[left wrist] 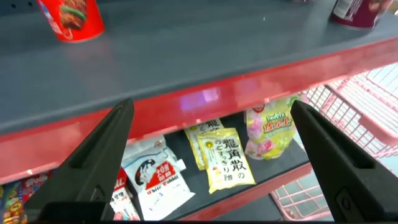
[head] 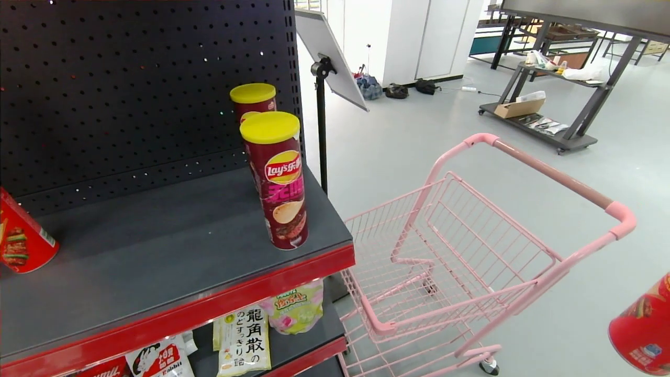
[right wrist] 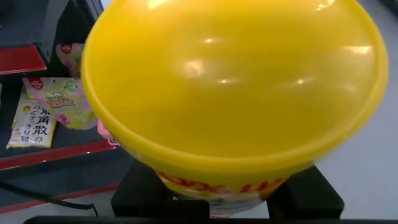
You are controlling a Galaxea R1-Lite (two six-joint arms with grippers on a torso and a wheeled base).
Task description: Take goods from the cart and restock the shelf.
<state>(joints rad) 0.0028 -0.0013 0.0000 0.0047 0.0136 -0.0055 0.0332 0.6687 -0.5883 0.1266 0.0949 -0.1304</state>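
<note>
The dark top shelf board (head: 157,246) carries two maroon chip cans with yellow lids (head: 277,183) (head: 254,102) near its right end and a red can (head: 21,235) at its left. At the lower right another red chip can (head: 641,332) hangs to the right of the pink cart (head: 549,173). Its yellow lid (right wrist: 230,74) looms in the right wrist view, with my right gripper (right wrist: 227,196) shut on the can's body below it. My left gripper (left wrist: 211,162) stands open in front of the shelf's red front edge (left wrist: 205,99), nothing between its fingers. No goods show in the cart's basket.
Snack bags (head: 243,335) (head: 296,309) (head: 159,358) lie on the lower shelf. A stand with a tilted white board (head: 332,57) rises behind the shelf's right end. A metal rack on wheels (head: 544,104) stands far back right, open grey floor between.
</note>
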